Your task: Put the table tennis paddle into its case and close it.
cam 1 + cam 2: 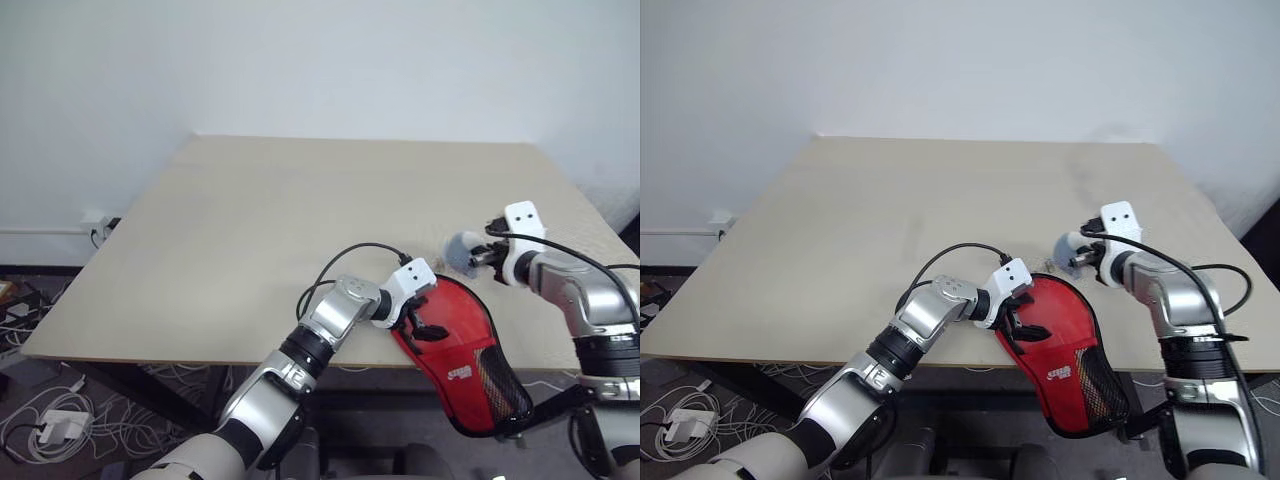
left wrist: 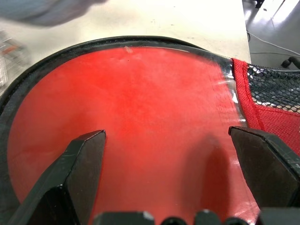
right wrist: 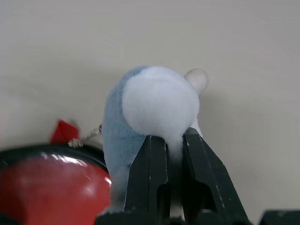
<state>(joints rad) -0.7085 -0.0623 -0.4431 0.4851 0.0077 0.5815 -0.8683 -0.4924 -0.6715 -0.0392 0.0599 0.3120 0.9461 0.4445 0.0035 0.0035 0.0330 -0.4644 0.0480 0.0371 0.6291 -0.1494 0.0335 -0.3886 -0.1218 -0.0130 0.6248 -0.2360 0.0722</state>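
- my right gripper [image 3: 174, 154] is pinched shut on a small blue-and-white plush toy [image 3: 152, 112], held just above the table [image 1: 250, 220], beyond the case's round end.
- my left gripper [image 2: 168, 154] is spread wide, fingers [image 2: 79, 164] resting on the case [image 1: 465, 350].
- the case lies at the table's near edge, its mesh-pocket end hanging off.
- i can't see the paddle.

Left claw [image 2: 166, 183] spread wide; right claw [image 3: 174, 154] pinched shut.
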